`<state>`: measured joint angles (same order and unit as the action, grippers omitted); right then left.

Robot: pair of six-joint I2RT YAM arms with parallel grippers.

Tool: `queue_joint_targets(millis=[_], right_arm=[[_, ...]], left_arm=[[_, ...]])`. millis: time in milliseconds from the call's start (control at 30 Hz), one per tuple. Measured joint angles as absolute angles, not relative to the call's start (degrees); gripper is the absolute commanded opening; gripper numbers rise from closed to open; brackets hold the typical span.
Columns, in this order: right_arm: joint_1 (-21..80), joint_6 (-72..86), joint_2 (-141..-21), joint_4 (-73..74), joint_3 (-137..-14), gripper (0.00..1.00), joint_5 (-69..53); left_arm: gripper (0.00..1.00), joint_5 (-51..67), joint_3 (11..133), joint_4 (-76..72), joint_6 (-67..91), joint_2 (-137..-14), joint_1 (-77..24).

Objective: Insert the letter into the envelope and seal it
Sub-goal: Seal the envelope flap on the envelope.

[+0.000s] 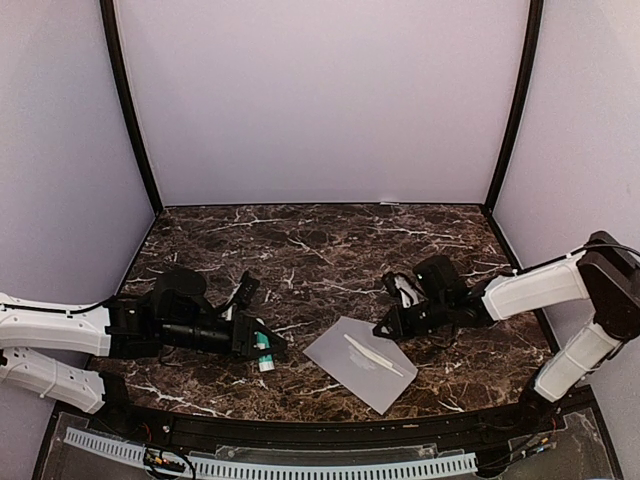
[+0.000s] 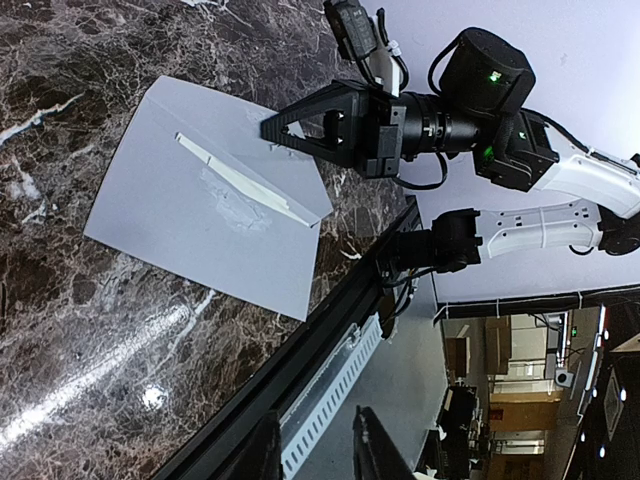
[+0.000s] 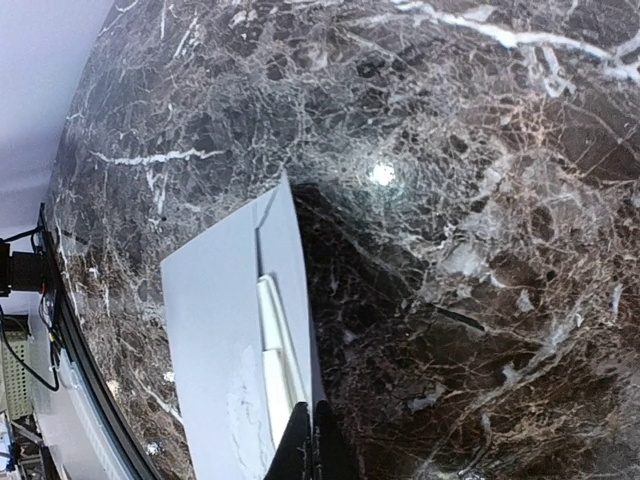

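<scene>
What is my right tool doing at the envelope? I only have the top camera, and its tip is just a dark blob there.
Observer: On its wrist camera the right tool is shut, tip at the edge of the envelope, beside the end of the letter nearest it; whether it pinches paper is unclear.
Operator: And my other arm, carrying anything?
Observer: Yes. The left tool has a small object between its fingers.
</scene>
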<state>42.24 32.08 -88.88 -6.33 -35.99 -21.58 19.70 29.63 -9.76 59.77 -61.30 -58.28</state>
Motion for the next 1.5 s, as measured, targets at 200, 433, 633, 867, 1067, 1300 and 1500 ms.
queue_joint_targets(millis=[200, 433, 633, 867, 1067, 1300, 1500], right_arm=[[42.8, 34.1, -81.1, -5.9, -34.3, 0.0, -18.7], [47.9, 38.6, -72.9, -2.9, -32.8, 0.0, -8.3], [51.9, 43.3, -72.8, -1.7, -29.6, 0.0, -0.2], [55.3, 48.0, -73.9, -0.8, -29.1, 0.0, 6.0], [57.1, 50.3, -74.9, -0.8, -29.1, 0.0, 8.6], [57.4, 51.0, -76.5, -0.8, -29.1, 0.0, 9.3], [57.4, 51.2, -76.6, -0.8, -29.1, 0.05, 9.5]], left_arm=[[0.0, 19.7, 29.9, -9.8, 58.8, -63.7, -58.3], [0.0, 19.7, 33.1, -12.4, 57.4, -72.1, -58.3], [0.0, 19.7, 37.8, -17.8, 56.3, -82.8, -58.3], [0.0, 19.6, 40.0, -22.3, 56.2, -91.3, -58.3], [0.0, 19.6, 40.8, -25.9, 56.2, -96.4, -58.3], [0.0, 20.2, 45.2, -27.6, 56.1, -103.4, -58.3], [0.0, 21.0, 47.8, -28.9, 56.1, -106.7, -58.3]])
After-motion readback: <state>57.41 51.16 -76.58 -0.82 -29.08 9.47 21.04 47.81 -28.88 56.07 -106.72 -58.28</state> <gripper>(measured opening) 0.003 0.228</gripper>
